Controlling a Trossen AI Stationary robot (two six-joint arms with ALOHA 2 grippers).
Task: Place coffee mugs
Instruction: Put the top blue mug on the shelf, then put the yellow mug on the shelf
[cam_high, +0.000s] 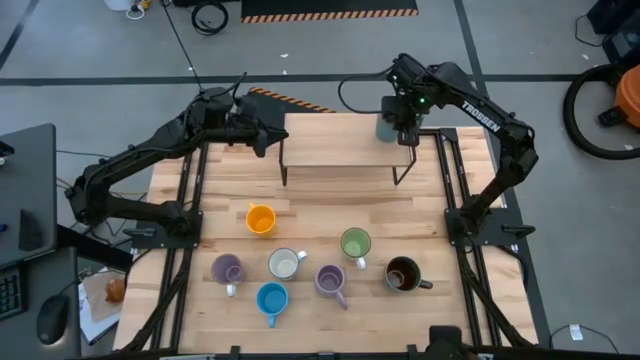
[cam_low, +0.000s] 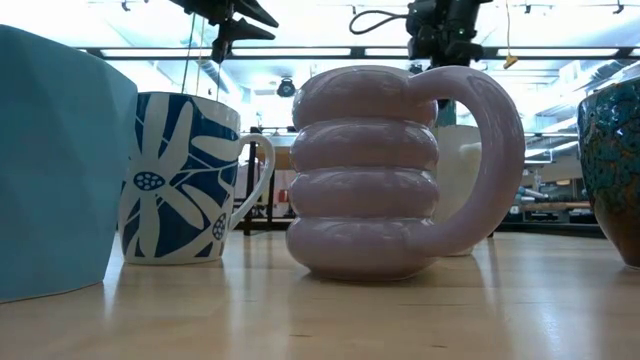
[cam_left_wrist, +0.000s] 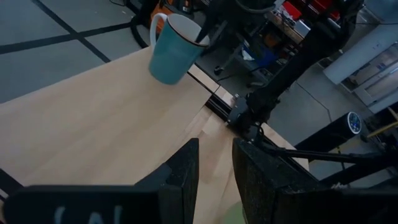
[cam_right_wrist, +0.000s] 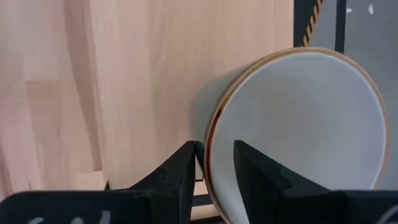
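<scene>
Ribbed lilac mug central, on counter with six others. Right gripper over raised shelf, jaws parted astride rim of pale blue mug standing there: release step. Next: lift clear. Left gripper waits, jaws apart, empty.

You get even, bright overhead light across the pale wooden table in the high view, with only short soft shadows beside the mugs. In the low view, ceiling strip lights behind blow out to white glare; the ribbed light-purple ceramic mug is reasonably sharp, the pale blue mug at the edge is soft and oversized, and the room behind is blurred. In the right wrist view, the white-lined mug casts a faint shadow on the wood.
</scene>
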